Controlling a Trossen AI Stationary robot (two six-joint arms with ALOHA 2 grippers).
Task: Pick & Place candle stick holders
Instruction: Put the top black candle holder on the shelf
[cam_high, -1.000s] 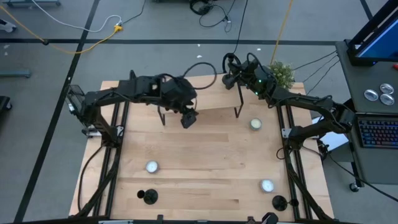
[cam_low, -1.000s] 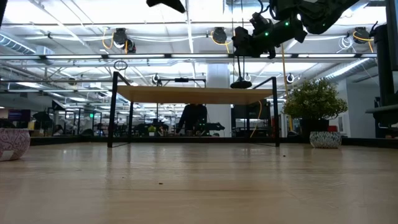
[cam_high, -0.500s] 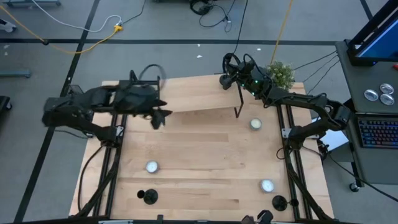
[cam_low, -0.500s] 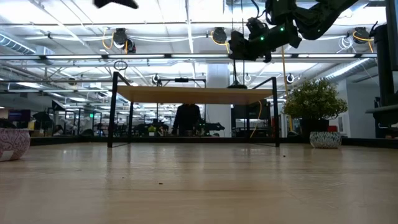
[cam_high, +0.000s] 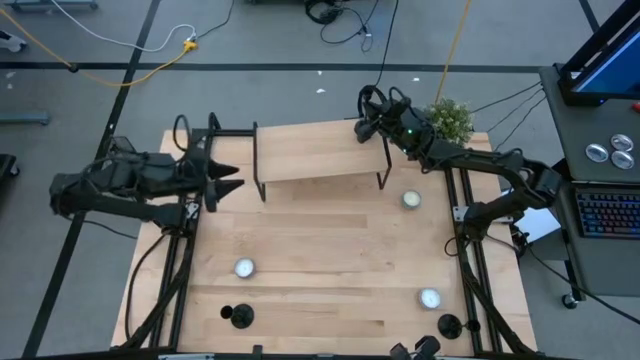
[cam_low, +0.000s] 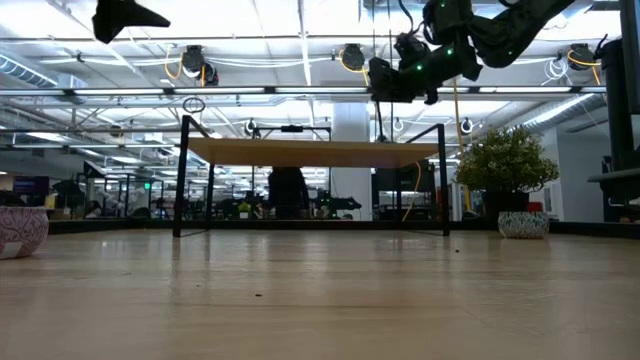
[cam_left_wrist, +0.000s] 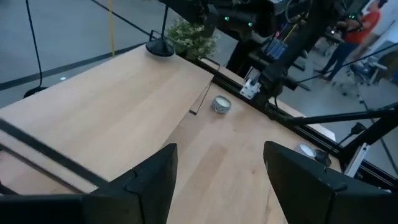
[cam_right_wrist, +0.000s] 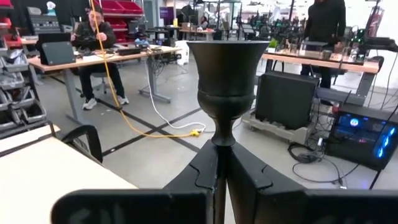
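Matte-black holder in grip: your right gripper (cam_high: 366, 127), upper centre-right of the high view, is clenched on the thin stem of a candle stick holder (cam_right_wrist: 225, 68), cup end up, above the right end of the small raised shelf (cam_high: 318, 160).
Holders on the table: two more candle stick holders (cam_high: 238, 316) stand upright along the bottom edge, one lower left, one lower right (cam_high: 449, 326).
Left gripper: your left gripper (cam_high: 222, 179) hangs at the left side of the frame, fingers spread, grasping nothing.
Tealights: three white tealights (cam_high: 244, 267) sit on the wooden table (cam_high: 320, 235).
Containers: a potted plant (cam_high: 452, 117) at the table's upper right corner; a patterned pot (cam_low: 20, 230) at the low view's left edge, contents not visible.
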